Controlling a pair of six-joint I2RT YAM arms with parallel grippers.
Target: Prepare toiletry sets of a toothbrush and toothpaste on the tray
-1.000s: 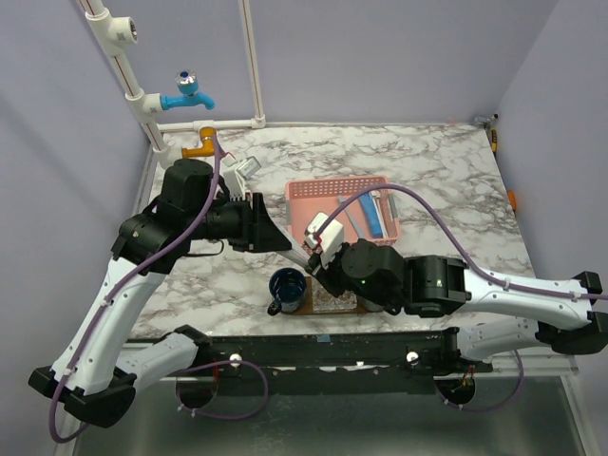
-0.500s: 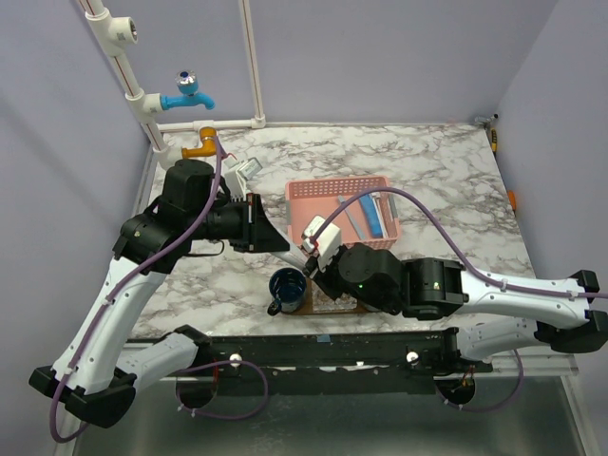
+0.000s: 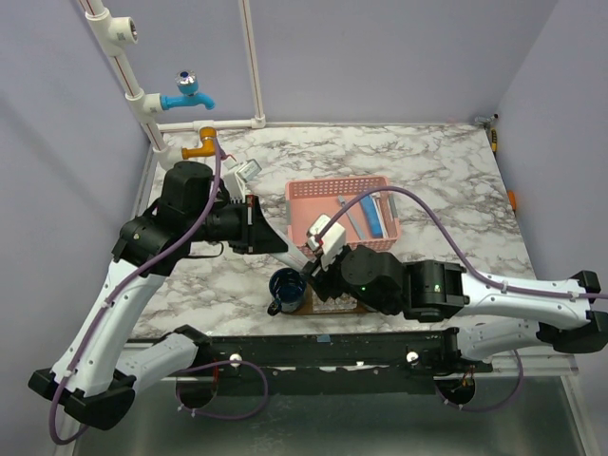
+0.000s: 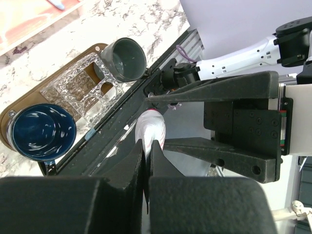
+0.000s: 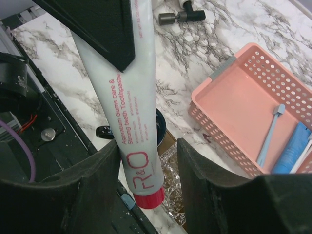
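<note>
Left end effector [image 4: 148, 146] pinches toothpaste [image 5: 135, 109] between its fingertips.

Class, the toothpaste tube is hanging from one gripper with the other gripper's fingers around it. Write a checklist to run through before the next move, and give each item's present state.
1. Left gripper holds the toothpaste: ok, it is shut on the tube's flat end.
2. Right gripper has let go of the tube: ok, it is open with a finger on either side, above the cap.
3. Red cap is on: ok.
4. Free spot on the tray: cannot tell. A blue cup, a grey cup and a clear holder sit on it.
5. Toothbrush is available: ok, one lies in the pink basket.
</note>
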